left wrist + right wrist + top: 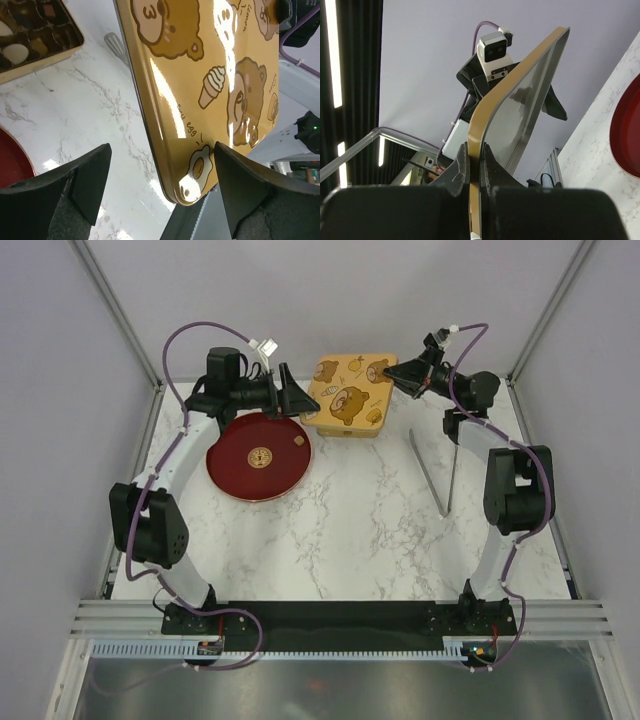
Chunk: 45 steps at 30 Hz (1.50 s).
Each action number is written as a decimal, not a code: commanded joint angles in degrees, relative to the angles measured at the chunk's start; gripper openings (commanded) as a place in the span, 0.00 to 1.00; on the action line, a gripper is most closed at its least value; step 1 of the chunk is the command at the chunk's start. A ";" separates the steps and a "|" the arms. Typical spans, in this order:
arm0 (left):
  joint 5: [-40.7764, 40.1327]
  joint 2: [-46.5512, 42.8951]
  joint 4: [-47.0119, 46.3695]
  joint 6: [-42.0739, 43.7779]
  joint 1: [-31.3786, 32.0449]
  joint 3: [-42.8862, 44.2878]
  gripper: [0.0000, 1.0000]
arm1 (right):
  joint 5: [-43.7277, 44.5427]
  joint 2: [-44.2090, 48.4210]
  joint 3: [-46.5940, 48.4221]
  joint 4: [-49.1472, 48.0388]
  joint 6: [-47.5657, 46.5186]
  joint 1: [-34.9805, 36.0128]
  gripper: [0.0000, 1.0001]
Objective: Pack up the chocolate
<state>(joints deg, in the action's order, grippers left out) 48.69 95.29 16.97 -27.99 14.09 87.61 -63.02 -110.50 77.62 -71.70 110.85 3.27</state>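
Right fingers (452, 175) pinching tin lid (200, 65), "egg", "lemon"

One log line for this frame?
left gripper: open, by lid | right gripper: shut on lid, raised | red dish: one chocolate

The table (350, 530) is white marble with grey veins. Plain pale lilac walls (330, 290) stand behind it and on both sides, and slim metal posts (117, 312) rise at its far corners. Beyond the table's left side, long strip lights (331, 50) glow in a dark space.
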 commanded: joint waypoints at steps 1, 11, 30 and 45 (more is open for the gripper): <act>7.47 2.44 -0.35 -1.81 -1.17 4.93 0.89 | 0.18 -2.08 2.27 -17.07 6.75 0.25 0.00; 10.03 6.84 -6.43 -6.20 -1.17 5.90 0.43 | -0.35 -3.24 3.84 6.70 -13.34 0.25 0.22; 2.21 22.82 -12.14 -7.26 -1.17 12.05 0.17 | 10.64 -13.86 20.63 53.42 -50.29 -1.07 0.15; -7.20 38.66 -10.03 -6.64 -2.13 29.97 0.42 | 10.82 -37.40 40.14 29.16 -30.43 -0.72 0.00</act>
<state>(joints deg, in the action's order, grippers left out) 44.45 132.22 8.78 -35.03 12.29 113.32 -52.93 -144.70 112.71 -34.61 74.76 2.09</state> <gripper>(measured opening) 0.389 0.271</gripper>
